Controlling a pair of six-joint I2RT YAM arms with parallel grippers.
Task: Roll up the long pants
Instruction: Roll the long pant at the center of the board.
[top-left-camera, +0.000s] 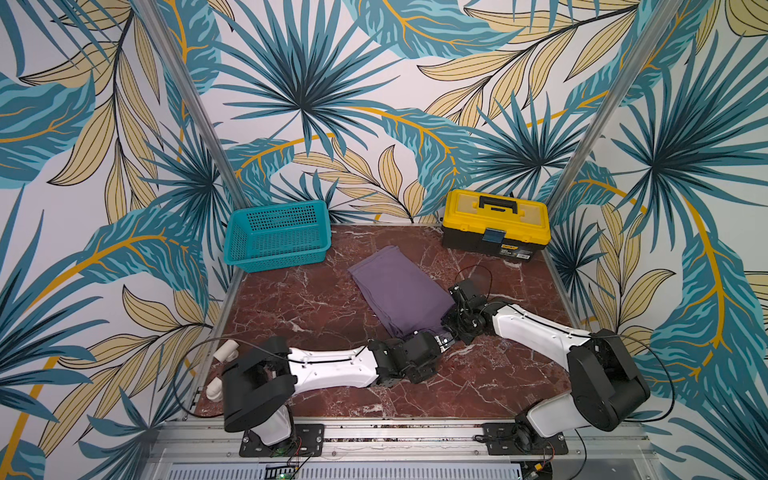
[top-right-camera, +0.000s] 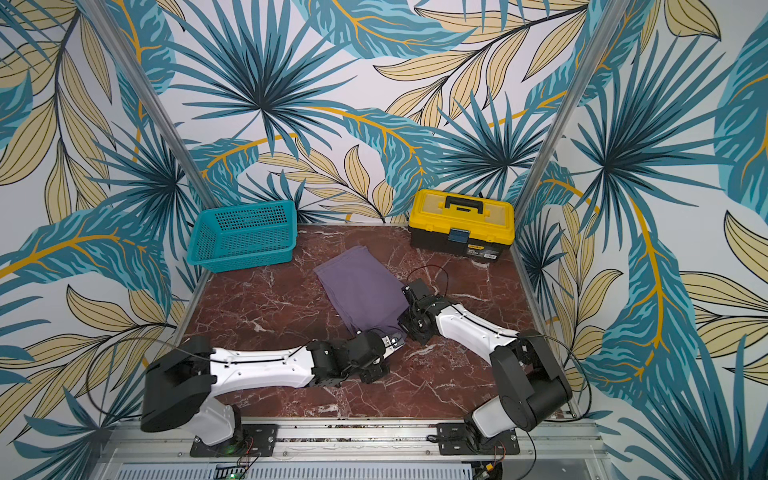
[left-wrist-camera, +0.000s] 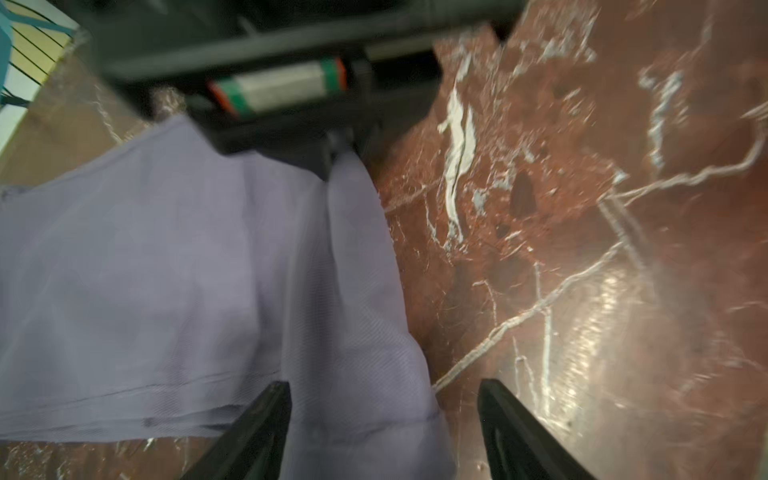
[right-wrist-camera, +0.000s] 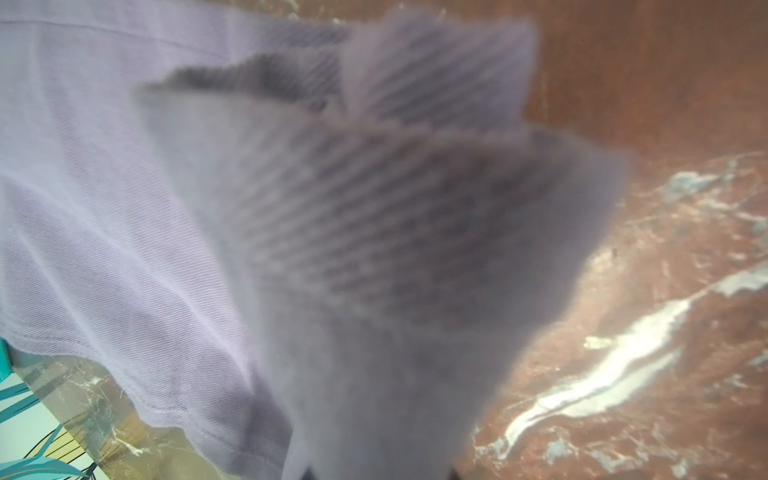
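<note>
right gripper (left-wrist-camera: 343, 146) pinching long pants (top-left-camera: 399, 291) corner, left gripper (left-wrist-camera: 382, 386) wide, straddling near edge

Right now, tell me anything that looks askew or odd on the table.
The pants lie slanted across the table, not square to its edges, and one near corner is bunched up, pinched in the right claw. Nothing looks spilled or damaged.

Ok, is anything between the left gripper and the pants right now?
Nothing visible. The left gripper is open, with the near corner of the long pants lying between its jaws; the right gripper, shut on the fabric's edge, sits close beside it.
</note>
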